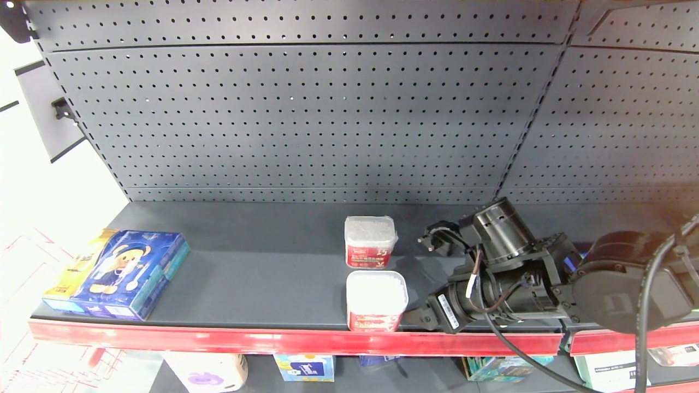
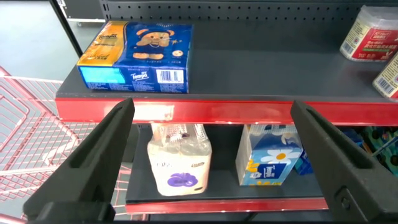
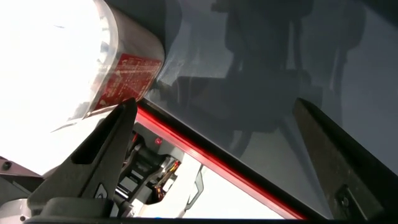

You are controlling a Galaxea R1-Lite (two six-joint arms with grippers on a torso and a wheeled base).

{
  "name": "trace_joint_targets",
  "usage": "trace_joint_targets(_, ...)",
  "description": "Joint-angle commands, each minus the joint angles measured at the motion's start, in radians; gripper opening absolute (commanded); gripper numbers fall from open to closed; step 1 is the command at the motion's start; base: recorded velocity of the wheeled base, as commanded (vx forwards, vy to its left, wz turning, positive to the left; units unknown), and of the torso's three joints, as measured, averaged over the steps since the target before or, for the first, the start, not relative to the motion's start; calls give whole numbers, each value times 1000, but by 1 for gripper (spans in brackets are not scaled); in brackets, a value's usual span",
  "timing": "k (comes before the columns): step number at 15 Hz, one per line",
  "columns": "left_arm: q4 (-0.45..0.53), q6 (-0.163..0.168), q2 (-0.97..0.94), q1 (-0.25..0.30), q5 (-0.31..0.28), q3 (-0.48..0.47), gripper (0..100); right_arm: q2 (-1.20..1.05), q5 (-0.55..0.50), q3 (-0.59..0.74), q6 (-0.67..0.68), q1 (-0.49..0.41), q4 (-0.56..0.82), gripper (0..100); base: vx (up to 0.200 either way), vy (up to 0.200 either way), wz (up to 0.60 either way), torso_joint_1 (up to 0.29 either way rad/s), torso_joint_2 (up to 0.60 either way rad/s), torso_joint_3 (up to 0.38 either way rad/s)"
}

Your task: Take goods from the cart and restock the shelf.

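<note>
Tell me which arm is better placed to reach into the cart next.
Probably the left. The left gripper is open and empty, facing the shelf, with the red cart beside it. The right gripper lies up on the shelf next to the front tub, away from the cart.

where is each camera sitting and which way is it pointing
Head view: on the robot's head, looking forward and down at the dark grey metal shelf; right arm shows.
Left wrist view: on the left wrist, facing the shelf's red front edge and the lower level; its open left pincer frames it.
Right wrist view: on the right wrist, facing the front white red-labelled plastic tub; its open right pincer shows.
Shared: head and left wrist both show the blue cardboard box with a bear.
</note>
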Motion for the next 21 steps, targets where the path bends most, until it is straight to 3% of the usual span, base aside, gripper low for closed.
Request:
trace_joint_targets(1, 0, -1, 0, 0, 0, 0, 100, 4, 0, 0, 0, 1, 0, 100, 0, 0, 0, 0, 0, 0)
trace_joint_targets(12, 0, -1, 0, 0, 2, 0, 100, -12, -5, 21, 0, -1, 1, 100, 0, 0, 0, 0, 0, 0)
trace_joint_targets(17, 0, -5, 0, 0, 0, 0, 100, -356, -43, 140, -3, -116, -11, 100, 0, 0, 0, 0, 0, 0)
trace_joint_targets(21, 0, -8, 0, 0, -8, 0, 100, -891, -44, 419, -132, -337, -92, 100, 0, 0, 0, 0, 0, 0)
